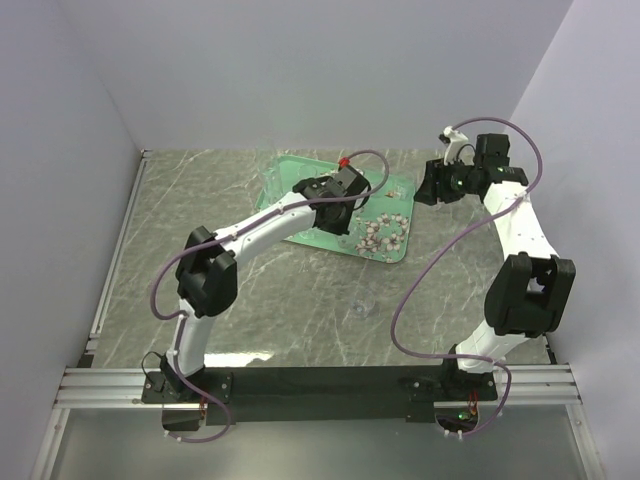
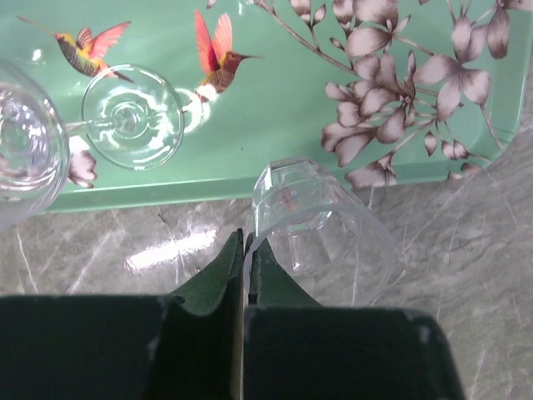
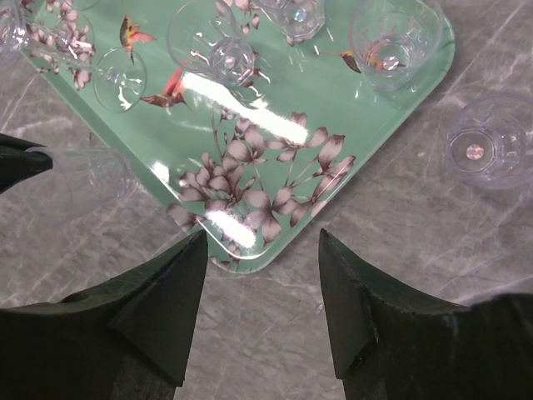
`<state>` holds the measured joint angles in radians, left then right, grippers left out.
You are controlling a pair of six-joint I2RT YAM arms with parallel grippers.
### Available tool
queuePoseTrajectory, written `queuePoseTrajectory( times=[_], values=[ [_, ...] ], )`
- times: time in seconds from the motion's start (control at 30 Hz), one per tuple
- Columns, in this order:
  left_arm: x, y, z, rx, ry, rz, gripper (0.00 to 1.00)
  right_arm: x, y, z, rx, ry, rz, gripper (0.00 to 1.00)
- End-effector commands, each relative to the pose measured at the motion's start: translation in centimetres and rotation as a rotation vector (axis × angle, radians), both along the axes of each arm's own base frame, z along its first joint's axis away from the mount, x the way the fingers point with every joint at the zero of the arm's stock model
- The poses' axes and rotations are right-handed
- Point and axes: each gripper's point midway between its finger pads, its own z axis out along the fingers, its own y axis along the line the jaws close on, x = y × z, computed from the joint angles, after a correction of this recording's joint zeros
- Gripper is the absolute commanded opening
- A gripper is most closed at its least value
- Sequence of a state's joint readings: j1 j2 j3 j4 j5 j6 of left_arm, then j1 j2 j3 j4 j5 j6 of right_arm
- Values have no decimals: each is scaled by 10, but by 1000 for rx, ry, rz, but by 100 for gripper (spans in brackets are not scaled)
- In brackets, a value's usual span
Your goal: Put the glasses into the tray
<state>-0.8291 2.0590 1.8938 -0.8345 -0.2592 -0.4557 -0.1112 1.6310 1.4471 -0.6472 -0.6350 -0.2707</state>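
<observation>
The mint-green tray [image 1: 290, 170] with white blossoms and birds lies at the back middle of the table. My left gripper [image 2: 246, 237] is shut on the rim of a clear tumbler glass [image 2: 321, 225], holding it tilted just beside the tray's [image 2: 275, 100] edge. A stemmed glass [image 2: 133, 117] and another glass [image 2: 25, 146] lie on the tray. My right gripper [image 3: 262, 242] is open and empty above the tray's corner [image 3: 275, 108]. Several glasses sit on the tray, one [image 3: 396, 42] near its far rim. One glass [image 3: 491, 150] stands on the table right of the tray.
The table is grey marble-patterned with white walls on three sides. A faint clear glass [image 1: 362, 305] stands on the table in front of the tray. My left gripper [image 1: 338, 208] is at the tray's near edge, and my right gripper [image 1: 430, 185] is at its right side.
</observation>
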Motion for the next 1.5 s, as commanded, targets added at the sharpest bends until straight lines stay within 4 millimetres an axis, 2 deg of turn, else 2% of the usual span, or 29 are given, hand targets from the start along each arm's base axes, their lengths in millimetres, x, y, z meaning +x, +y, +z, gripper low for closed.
queuePoseTrajectory(
  times=[0.0,0.07,0.13,0.17,0.3,0.6,0.87,1.47],
  values=[
    [12,-11,16,-9,-53,-18,1,0,-1,21,3,-81,9,63],
    [15,-11,9,12,-47,-14,1,0,-1,20,4,-80,8,63],
    [22,-15,12,8,-64,-12,1,-1,-2,18,2,-78,9,63],
    [24,-16,7,18,-58,-15,1,-1,-3,17,3,-76,8,63],
    [36,-20,4,16,-65,-15,1,-4,-4,13,-2,-72,8,63],
    [53,-17,-8,37,-58,-12,3,-8,-8,5,-8,-66,3,63],
    [53,-14,-20,47,-39,-20,7,-7,-10,3,-15,-63,0,63],
    [55,-16,-25,33,-15,-34,19,-3,-13,3,-11,-59,-9,63]
  ],
)
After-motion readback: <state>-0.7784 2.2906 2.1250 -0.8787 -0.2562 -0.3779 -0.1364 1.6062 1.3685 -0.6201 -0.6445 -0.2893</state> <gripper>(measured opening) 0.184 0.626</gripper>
